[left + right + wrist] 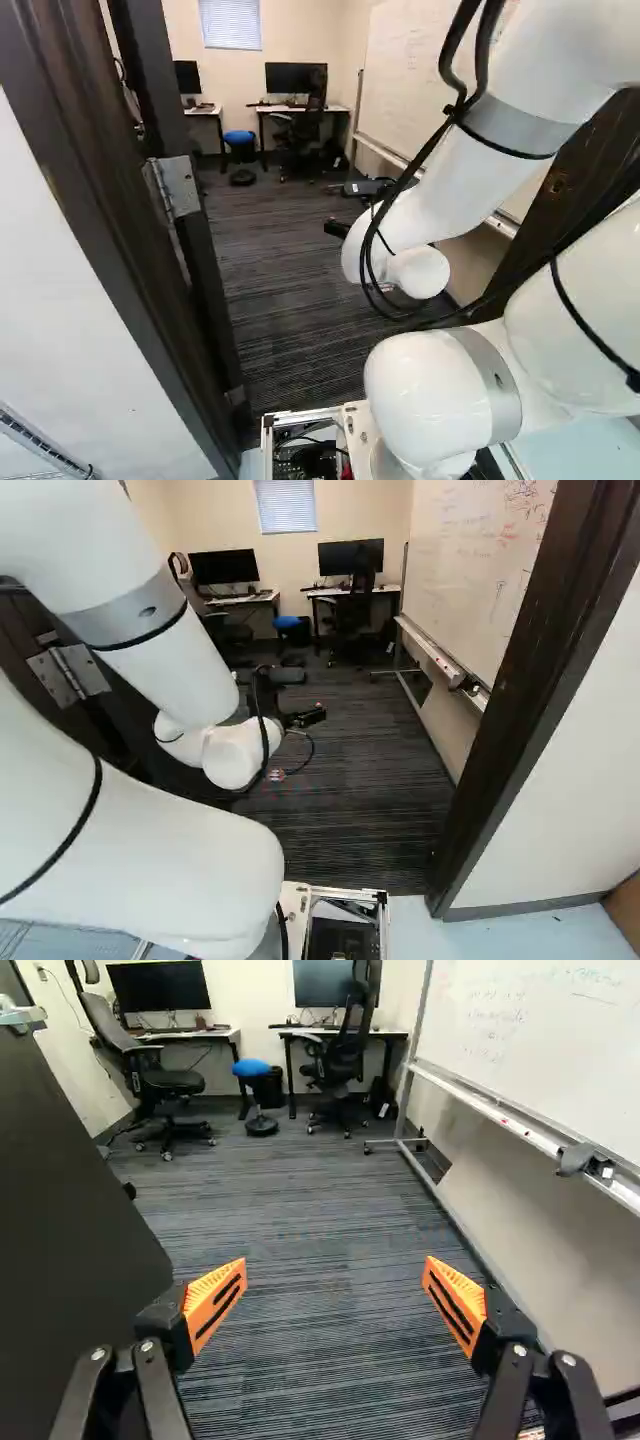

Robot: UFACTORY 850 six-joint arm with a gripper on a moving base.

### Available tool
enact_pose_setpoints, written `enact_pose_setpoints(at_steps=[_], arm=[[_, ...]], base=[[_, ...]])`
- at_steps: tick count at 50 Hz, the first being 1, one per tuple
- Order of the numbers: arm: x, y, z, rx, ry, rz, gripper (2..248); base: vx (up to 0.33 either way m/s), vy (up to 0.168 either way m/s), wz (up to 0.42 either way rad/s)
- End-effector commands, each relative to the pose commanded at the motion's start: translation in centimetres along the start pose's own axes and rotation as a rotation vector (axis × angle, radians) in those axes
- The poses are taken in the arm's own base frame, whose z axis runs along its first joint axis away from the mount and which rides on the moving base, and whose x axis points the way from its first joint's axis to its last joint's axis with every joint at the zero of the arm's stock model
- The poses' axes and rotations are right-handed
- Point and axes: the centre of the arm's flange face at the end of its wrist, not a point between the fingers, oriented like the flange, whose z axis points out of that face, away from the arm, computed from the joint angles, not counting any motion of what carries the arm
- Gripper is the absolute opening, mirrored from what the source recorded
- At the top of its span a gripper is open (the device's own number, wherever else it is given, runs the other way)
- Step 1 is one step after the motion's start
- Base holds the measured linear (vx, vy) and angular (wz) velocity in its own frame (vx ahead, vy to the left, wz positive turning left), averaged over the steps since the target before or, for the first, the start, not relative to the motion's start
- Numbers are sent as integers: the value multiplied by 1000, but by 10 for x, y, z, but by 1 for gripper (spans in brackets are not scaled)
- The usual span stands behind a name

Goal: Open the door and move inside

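So the opening part looked done to me: the door (75, 1230) stood swung into the room at about ten o'clock, with twelve being dead ahead of the gripper (335, 1270). The gripper was spread wide with nothing between its pads, so I figured we were on the "move inside" half. My base (296, 905) sat right at the doorway, so the next move called for a slow, straight roll toward twelve, with the arm (170, 660) kept clear of the frame (540, 690) on both sides. I'd have watched the whiteboard (540, 1050) at two o'clock too.

Materials-wise, the door was a flat, dark slab, pretty smooth, with a rounded corner. The frame looked like dark stained wood with a bit of shine, and the hinge (182, 188) at ten was dull silver metal, boxy leaves around a thin barrel. Inside was charcoal carpet (320, 1210) with fine streaky stripes. The pads were orange wedges with ribbed edges and dark slots.
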Motion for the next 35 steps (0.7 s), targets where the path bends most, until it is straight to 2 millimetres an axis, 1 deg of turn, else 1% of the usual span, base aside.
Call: enact_pose_setpoints(at_steps=[6, 35], arm=[[0, 0, 0, 0, 0, 0, 247], [0, 0, 0, 0, 0, 0, 247]], base=[[100, 18, 0], [105, -24, -2]])
